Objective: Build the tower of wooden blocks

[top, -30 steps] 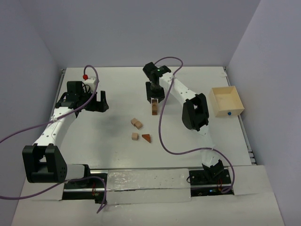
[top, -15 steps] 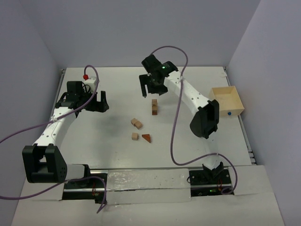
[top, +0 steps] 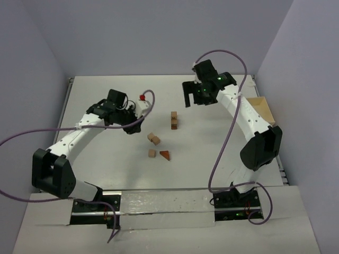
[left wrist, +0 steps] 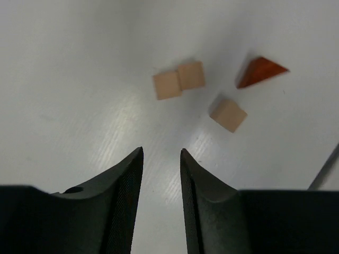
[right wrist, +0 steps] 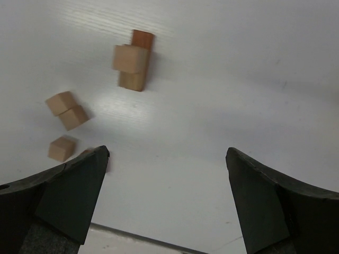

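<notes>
- Nearest the bases: lone tan cube [top: 152, 153], reddish wedge [top: 165, 155] just beside it on the right, both loose on the table [top: 106, 169].
- Just beyond: pair of tan cubes [top: 153, 138], touching side by side, the long axis of the pair lying slantwise across the left wrist view.
- Next, left pincer [top: 132, 126]: jaws drawn in to a narrow slit with nothing between them, poised just left of the pair. From the wrist, pair straight ahead and a little right of the slit; lone cube and wedge further right.
- Probably the nearer arm for any loose block. As they stand, jaws likely too narrow to straddle a cube, so would need widening first, then closing across a single cube, not along the pair.
- Farther back: tower [top: 174, 120], a tan cube on top of a longer brown block lying flat, off to the right of the left pincer and apart from the loose blocks.
- Farthest: right pincer [top: 193, 98], jaws spread wide and empty, beyond and to the right of the tower, not touching it.
</notes>
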`<action>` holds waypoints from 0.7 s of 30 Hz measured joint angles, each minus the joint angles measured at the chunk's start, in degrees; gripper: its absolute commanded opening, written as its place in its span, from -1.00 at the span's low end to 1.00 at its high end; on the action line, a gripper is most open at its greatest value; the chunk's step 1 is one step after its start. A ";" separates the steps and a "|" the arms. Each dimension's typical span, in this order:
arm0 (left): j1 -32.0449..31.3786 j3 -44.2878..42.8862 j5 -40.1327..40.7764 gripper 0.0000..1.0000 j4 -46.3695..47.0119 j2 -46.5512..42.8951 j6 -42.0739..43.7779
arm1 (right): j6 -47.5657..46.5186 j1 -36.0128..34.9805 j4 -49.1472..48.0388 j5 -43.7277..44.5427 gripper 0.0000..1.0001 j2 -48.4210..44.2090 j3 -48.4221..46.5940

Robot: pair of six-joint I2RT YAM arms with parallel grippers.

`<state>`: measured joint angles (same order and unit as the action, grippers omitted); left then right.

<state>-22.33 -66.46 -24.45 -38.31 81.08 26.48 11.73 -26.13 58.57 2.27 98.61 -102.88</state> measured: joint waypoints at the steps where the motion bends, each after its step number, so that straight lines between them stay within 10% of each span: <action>1: -1.21 -0.19 -0.89 -0.14 -2.21 1.02 4.53 | -0.30 2.04 -0.05 -0.66 0.99 -0.02 1.15; 21: -10.75 -10.84 -1.92 0.09 -18.76 19.87 60.60 | -2.02 21.99 0.08 -15.01 0.99 -2.60 4.03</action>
<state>-33.08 -77.30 -26.37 -57.07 100.95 87.08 9.70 -4.15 58.65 -12.74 96.01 -98.85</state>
